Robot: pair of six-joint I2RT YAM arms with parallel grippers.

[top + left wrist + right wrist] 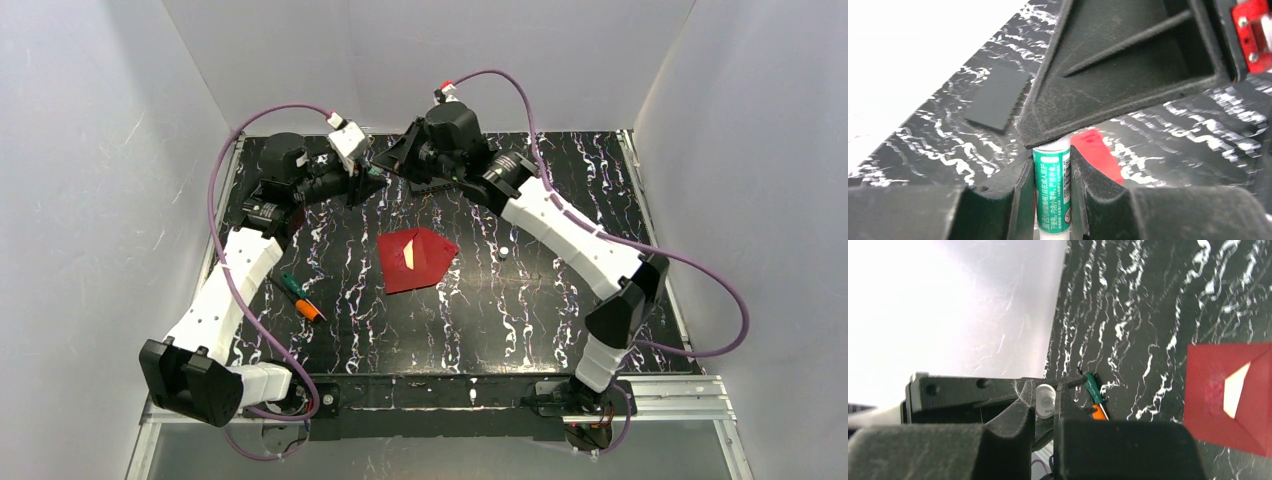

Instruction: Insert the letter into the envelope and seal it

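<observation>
Black marbled surface (pixel 520 320) carries the envelope (pixel 425 265) at its middle, the letter (pixel 409 255) showing inside, while the left pincer (pixel 1050 167) grasps a glue stick (pixel 1052 200) and the right pincer (pixel 1044 395) clenches its twist end.

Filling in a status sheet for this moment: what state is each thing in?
left gripper: shut on the glue stick
right gripper: shut on its white twist end
glue stick: held by both grippers
envelope: flat on the table, sliver of the letter showing
screwdriver: lying loose
</observation>
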